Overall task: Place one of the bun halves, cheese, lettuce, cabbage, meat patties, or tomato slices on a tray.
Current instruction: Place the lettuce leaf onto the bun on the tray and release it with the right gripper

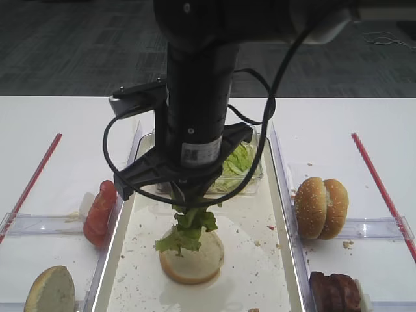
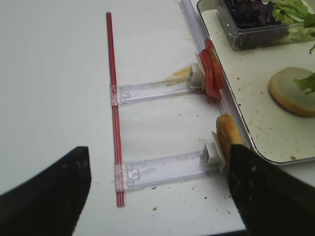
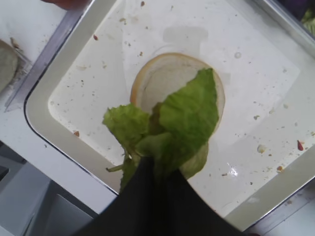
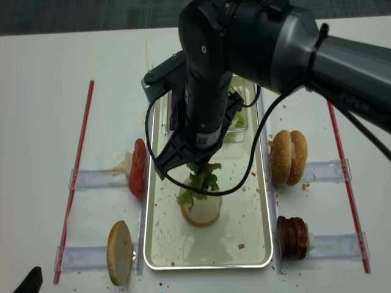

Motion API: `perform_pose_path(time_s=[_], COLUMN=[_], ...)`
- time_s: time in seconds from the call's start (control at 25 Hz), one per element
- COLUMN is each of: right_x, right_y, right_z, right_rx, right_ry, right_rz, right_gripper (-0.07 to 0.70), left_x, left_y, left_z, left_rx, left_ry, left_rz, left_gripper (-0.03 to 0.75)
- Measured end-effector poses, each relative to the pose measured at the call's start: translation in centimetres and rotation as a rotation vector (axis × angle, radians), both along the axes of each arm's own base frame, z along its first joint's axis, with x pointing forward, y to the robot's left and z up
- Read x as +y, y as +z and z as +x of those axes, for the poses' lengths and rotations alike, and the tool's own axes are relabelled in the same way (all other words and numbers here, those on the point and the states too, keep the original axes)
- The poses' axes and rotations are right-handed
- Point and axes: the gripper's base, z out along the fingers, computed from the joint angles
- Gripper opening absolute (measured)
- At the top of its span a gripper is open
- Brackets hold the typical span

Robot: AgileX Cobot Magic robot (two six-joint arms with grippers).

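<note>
Right end effector [image 3: 156, 164]: jaws clamped on lettuce [image 3: 170, 125], hung over pale bun half [image 3: 167, 78] at tray [image 3: 44, 115] centre. Left end effector [image 2: 157, 189]: wide apart, above table [image 2: 54, 88], at tray's 9 o'clock.

You see light green crinkly lettuce [image 1: 188, 231] over a pale cream bun half [image 1: 192, 260] with a golden-brown edge. The tray [image 1: 279, 260] is silvery with a cream-white floor speckled by brown crumbs. Glossy red-orange tomato slices [image 1: 99, 212] sit left; 2 golden sesame-dotted buns [image 1: 321, 208] and dark reddish-brown patties [image 1: 335, 292] sit right. Dark purple cabbage [image 2: 251, 12] fills a clear box [image 2: 256, 35]. 2 red straws [image 4: 76, 177] line the white table [image 1: 65, 130].
</note>
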Motion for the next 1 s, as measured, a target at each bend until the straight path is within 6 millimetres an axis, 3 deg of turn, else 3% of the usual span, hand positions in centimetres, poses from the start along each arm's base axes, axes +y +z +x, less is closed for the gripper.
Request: perform_pose_path(time_s=[0.44, 1.0], right_x=[1.2, 1.6], right_y=[-5.0, -7.6], right_z=[1.3, 1.8], right_rx=[0.041, 0.075], right_ry=[0.020, 0.022], right_rz=[-0.078, -0.120], right_gripper=[0.070, 0.069], left_x=[0.0, 0.0], left_y=[0.0, 0.0], left_z=[0.0, 0.0], left_rx=[0.000, 0.000], left_ry=[0.000, 0.000], left_rz=[0.000, 0.000], left_gripper=[0.562, 0.562])
